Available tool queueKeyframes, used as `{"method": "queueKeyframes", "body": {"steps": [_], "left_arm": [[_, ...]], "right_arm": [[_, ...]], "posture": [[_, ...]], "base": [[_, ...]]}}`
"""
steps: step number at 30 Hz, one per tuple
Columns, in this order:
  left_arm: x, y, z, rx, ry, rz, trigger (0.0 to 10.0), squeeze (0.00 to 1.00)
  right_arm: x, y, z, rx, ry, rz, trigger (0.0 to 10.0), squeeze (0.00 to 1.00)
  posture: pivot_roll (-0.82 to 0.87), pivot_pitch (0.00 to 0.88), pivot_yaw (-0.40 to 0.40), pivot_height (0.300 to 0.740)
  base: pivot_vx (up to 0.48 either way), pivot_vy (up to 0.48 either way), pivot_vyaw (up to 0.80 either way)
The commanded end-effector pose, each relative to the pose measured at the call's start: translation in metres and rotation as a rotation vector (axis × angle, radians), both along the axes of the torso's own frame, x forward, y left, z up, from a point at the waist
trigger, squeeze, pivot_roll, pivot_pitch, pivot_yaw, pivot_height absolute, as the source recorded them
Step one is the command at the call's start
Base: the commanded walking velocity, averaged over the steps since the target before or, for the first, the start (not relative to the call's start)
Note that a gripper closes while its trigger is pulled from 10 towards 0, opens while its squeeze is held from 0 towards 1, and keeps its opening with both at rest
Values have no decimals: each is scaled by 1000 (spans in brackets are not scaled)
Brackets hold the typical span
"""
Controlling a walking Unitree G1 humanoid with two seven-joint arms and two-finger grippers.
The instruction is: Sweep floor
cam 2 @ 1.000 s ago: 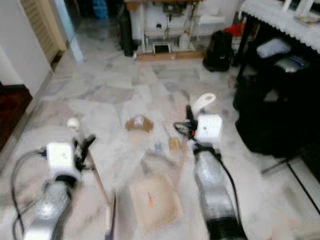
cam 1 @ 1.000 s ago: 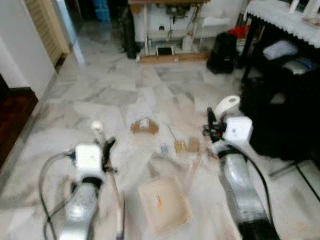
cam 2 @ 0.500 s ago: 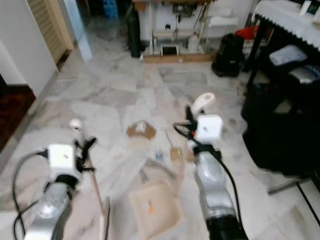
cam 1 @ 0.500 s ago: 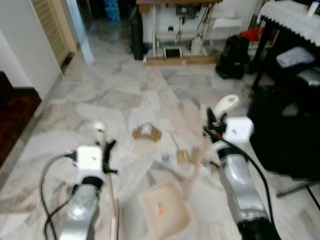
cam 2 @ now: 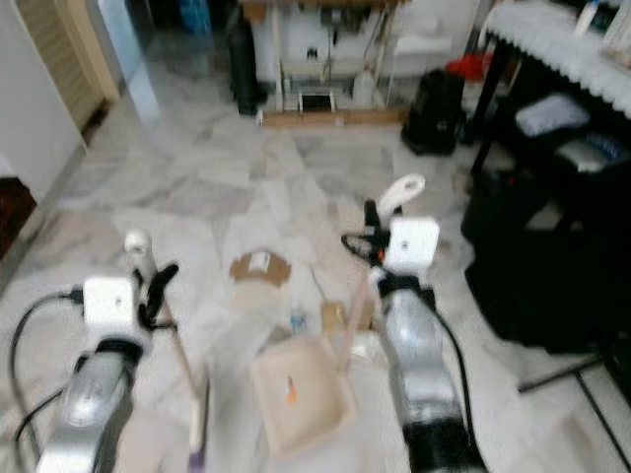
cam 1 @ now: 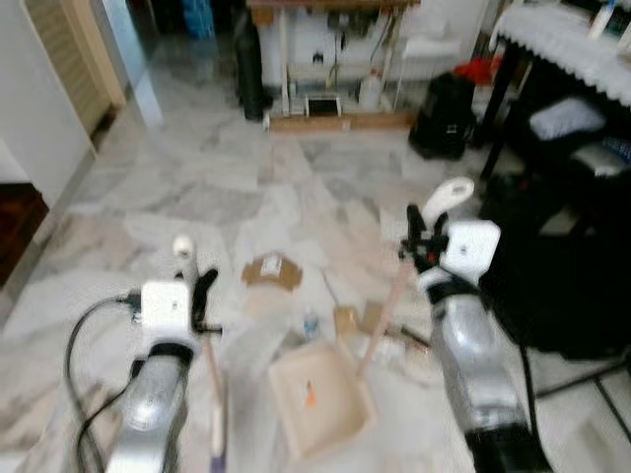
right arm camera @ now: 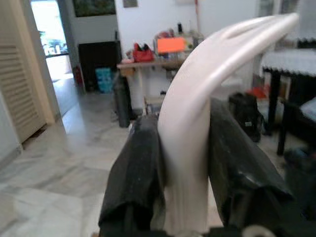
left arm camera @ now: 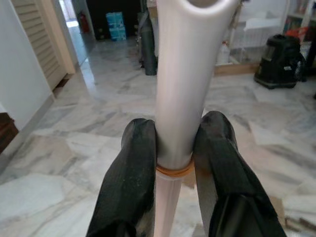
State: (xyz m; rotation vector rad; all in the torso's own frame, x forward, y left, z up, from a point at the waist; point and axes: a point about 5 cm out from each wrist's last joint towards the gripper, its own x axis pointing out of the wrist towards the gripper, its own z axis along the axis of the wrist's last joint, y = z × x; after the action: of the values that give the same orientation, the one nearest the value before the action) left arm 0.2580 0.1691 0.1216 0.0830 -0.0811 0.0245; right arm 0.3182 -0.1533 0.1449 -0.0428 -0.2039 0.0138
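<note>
Left eye view, left gripper [cam 1: 202, 286]: clamped on broom handle [left arm camera: 180, 98].
Right gripper [cam 1: 417, 241]: gripping dustpan handle [right arm camera: 197, 118].
Dustpan [cam 1: 320, 399]: on marble floor [cam 1: 197, 197], cardboard scraps [cam 1: 271, 271] just beyond.

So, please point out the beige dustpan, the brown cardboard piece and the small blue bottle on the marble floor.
Beige dustpan [cam 1: 320, 399]: left eye view, middle of its tray.
Brown cardboard piece [cam 1: 270, 271]: left eye view, its centre, by the white label.
Small blue bottle [cam 1: 311, 324]: left eye view, its body.
</note>
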Motion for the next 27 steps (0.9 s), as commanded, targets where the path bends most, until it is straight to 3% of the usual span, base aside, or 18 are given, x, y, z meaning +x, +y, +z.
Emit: {"method": "queueKeyframes", "body": {"steps": [1, 27], "left_arm": [[0, 5, 9, 9, -35, 13, 10000, 0], [0, -1, 12, 1, -33, 2, 10000, 0]], "right_arm": [[3, 7, 18, -8, -69, 20, 10000, 0], [2, 11, 22, 14, -70, 40, 10000, 0]], "posture": [[-71, 28, -17, 740], [-67, 56, -22, 740]], "base": [[337, 0, 0], [340, 0, 0]]}}
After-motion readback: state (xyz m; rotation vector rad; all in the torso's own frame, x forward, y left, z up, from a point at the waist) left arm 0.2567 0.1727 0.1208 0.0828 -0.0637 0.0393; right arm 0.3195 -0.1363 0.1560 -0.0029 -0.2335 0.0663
